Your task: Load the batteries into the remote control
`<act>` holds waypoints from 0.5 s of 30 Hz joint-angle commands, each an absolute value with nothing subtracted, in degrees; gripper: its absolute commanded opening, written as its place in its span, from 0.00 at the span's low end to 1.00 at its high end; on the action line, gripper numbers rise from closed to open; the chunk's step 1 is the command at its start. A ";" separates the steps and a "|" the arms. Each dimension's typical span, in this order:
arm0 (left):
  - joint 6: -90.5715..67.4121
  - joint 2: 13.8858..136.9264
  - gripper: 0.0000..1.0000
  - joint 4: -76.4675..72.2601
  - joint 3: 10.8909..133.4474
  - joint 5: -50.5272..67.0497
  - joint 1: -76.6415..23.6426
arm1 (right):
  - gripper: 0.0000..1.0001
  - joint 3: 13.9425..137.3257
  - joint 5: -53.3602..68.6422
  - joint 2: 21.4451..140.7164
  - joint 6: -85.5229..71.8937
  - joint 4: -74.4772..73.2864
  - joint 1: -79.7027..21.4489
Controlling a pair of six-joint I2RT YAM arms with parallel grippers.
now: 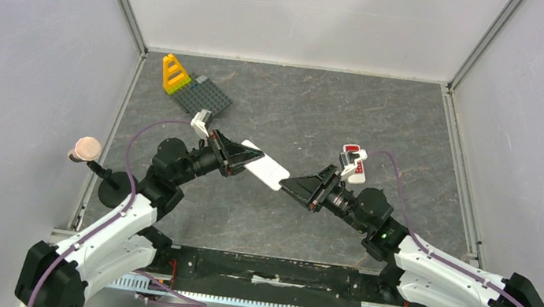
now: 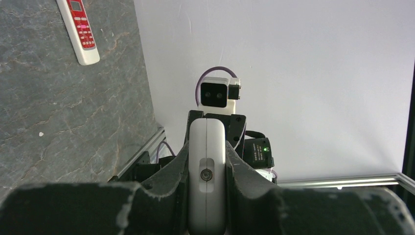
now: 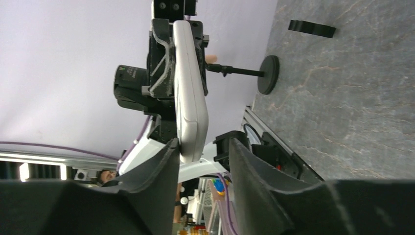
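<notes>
Two grippers are meeting on one slim white plastic remote control point(image 1: 266, 170), which is being held up clear of the grey marbled tabletop point(image 1: 298, 109) between the arms. Your left gripper point(image 2: 207, 157) is clamping it firmly across its thickness. Your right gripper point(image 3: 203, 148) is standing part open astride the free end, one finger touching, gripping nothing. You should be centring those jaws before closing, and holding the left grip steady. The remote is showing a smooth rounded shell with a centre seam. No batteries are showing in any view.

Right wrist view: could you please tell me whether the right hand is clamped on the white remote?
No; the right hand stands open, a gap between the white remote and one finger.
</notes>
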State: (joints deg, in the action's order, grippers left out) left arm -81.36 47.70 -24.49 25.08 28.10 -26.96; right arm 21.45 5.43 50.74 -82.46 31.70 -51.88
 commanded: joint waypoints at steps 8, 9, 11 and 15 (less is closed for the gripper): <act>-89.95 49.64 0.02 -36.24 24.51 32.17 -26.64 | 0.22 22.47 5.52 55.17 -82.71 37.55 -51.77; -90.43 49.63 0.02 -37.04 24.44 32.30 -26.63 | 0.21 22.66 5.48 55.48 -82.47 37.69 -51.77; -90.79 49.61 0.02 -37.74 24.55 32.60 -26.64 | 0.18 23.09 5.44 56.04 -81.81 37.82 -51.75; -89.58 49.26 0.02 -37.55 24.91 33.64 -26.76 | 0.11 25.14 5.59 57.50 -79.70 36.59 -51.86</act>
